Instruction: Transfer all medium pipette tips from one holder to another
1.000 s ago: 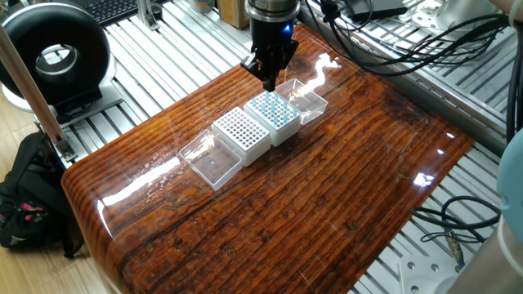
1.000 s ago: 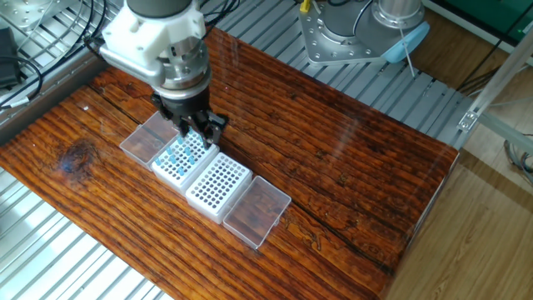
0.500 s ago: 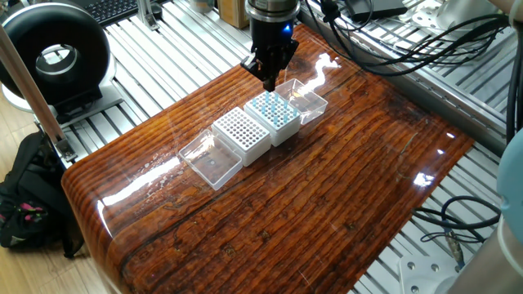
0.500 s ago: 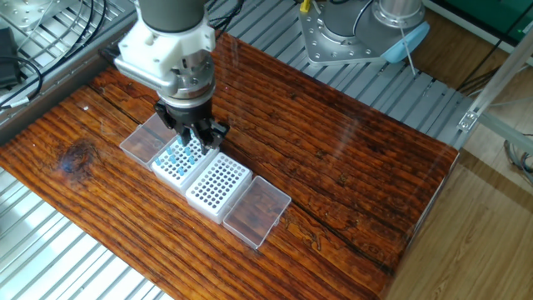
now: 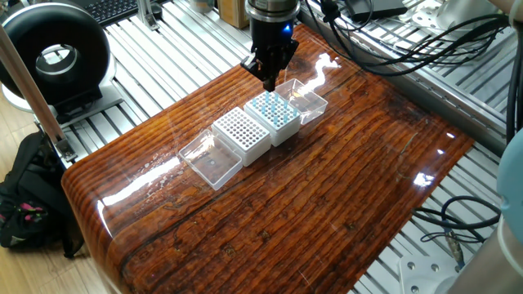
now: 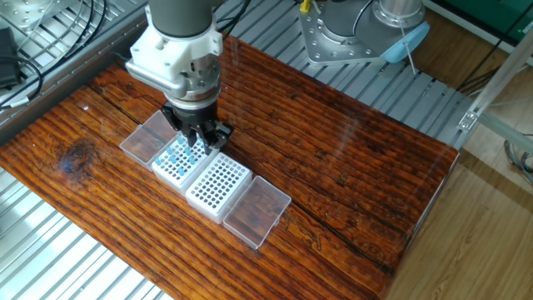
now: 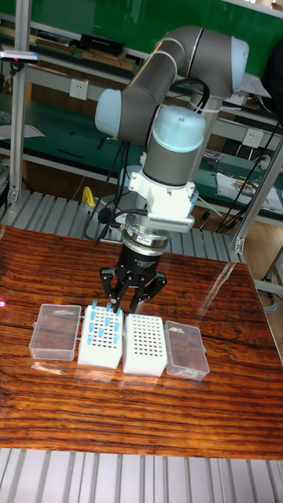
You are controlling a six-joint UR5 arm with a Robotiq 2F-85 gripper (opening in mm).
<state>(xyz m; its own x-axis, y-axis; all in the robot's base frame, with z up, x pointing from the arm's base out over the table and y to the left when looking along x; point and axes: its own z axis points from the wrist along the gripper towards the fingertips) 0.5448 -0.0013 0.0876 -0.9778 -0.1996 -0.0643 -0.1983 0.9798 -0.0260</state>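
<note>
Tall fixed view is showing my gripper [image 7: 130, 305] hanging just above the two white racks, fingers spread a little; I cannot tell whether anything is sitting between them. The tips [image 7: 102, 318] are standing in the left rack [image 7: 100, 349] as that camera sees it, while the other rack [image 7: 145, 346] beside it, touching it, is showing only bare holes. A clear lid [image 7: 55, 331] is lying flat beyond the partly filled rack and a second lid [image 7: 186, 351] beyond the bare one. Everything is resting on a glossy, dark-grained wooden table [image 5: 327, 196] that is throwing back glare, set on ribbed aluminium framing [image 5: 180, 49]. Cables [image 5: 409, 41] are trailing behind, a black round device [image 5: 54, 55] is sitting off the table's corner, and a black bag [image 5: 24, 204] is lying on the floor. I am making out no legible writing.
</note>
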